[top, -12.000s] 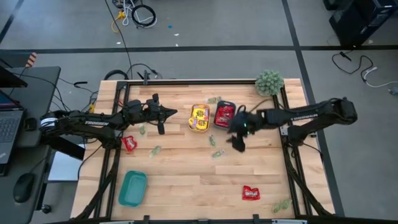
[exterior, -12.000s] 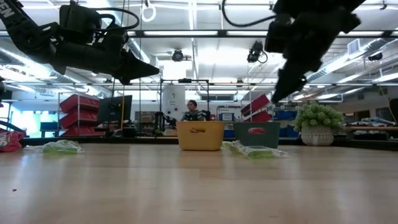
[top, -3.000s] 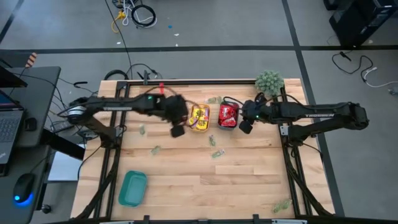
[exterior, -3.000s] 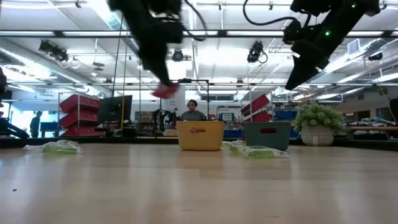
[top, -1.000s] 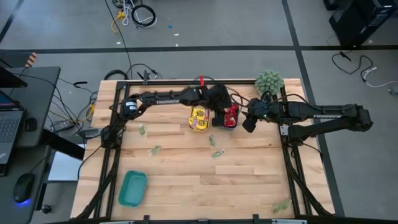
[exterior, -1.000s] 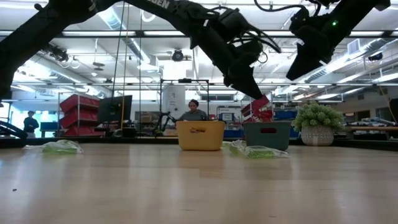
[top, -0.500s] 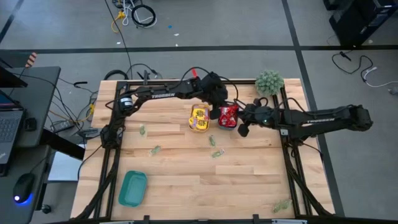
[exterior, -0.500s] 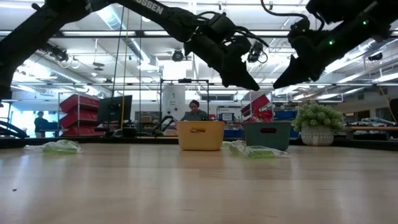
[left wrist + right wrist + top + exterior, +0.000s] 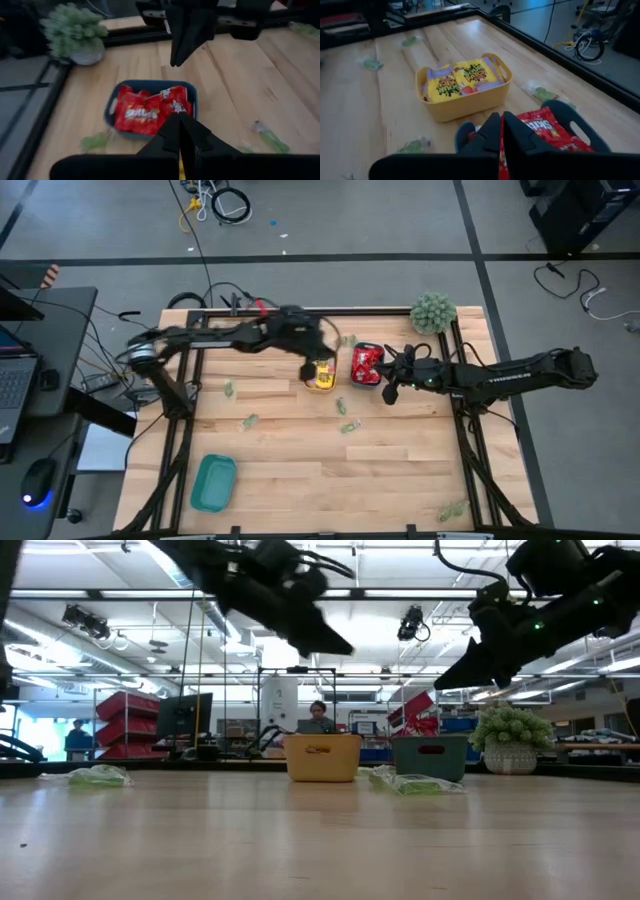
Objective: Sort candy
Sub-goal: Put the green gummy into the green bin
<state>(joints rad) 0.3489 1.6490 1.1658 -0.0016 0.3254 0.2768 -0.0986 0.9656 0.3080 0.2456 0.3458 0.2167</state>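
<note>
High view puts a teal tray (image 9: 212, 482) at the table's (image 9: 300, 450) near left corner and a pale green candy (image 9: 452, 508) near its right corner. Farther in, more green pieces (image 9: 347, 426) lie loose on the wood. Beyond them the yellow tray (image 9: 320, 370) holds yellow packets (image 9: 455, 80), and just beside it the blue tray (image 9: 150, 107) holds red packets (image 9: 145, 110). The left gripper (image 9: 308, 370), clenched on nothing, hovers at the yellow tray; the right gripper (image 9: 388, 393), also closed and empty, hangs beside the blue one. A fuzzy plant (image 9: 432, 311) stands at the far right corner.
</note>
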